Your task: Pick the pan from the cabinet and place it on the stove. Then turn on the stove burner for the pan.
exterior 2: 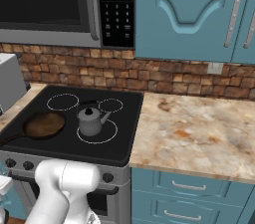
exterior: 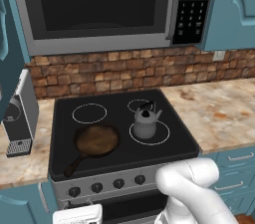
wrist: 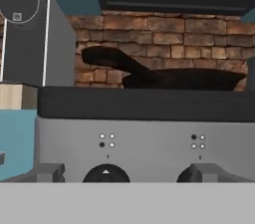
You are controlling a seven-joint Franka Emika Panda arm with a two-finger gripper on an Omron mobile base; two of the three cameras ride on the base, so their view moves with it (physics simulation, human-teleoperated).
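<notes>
The pan (exterior: 97, 140) (exterior 2: 45, 125), a dark skillet with a brownish face, sits on the front left burner of the stove (exterior: 169, 148) (exterior 2: 124, 138), its long handle pointing toward the front left corner. In the hand view the pan (wrist: 184, 78) shows side-on above the stove's grey front (wrist: 149, 138). My gripper (wrist: 127, 174) is open and holds nothing. It hangs low, just in front of the stove's front panel, between two black knobs (wrist: 105, 173) (wrist: 187, 174). A teal cabinet (exterior 2: 194, 14) hangs shut up on the right.
A small grey kettle (exterior: 145, 122) (exterior 2: 90, 121) stands on the front right burner. A microwave (exterior: 99, 4) hangs over the stove. A grey coffee machine (exterior: 20, 113) (wrist: 30, 39) stands on the counter to the left. Marbled counter (exterior 2: 199, 133) stretches right, with teal drawers (exterior 2: 189, 185) below.
</notes>
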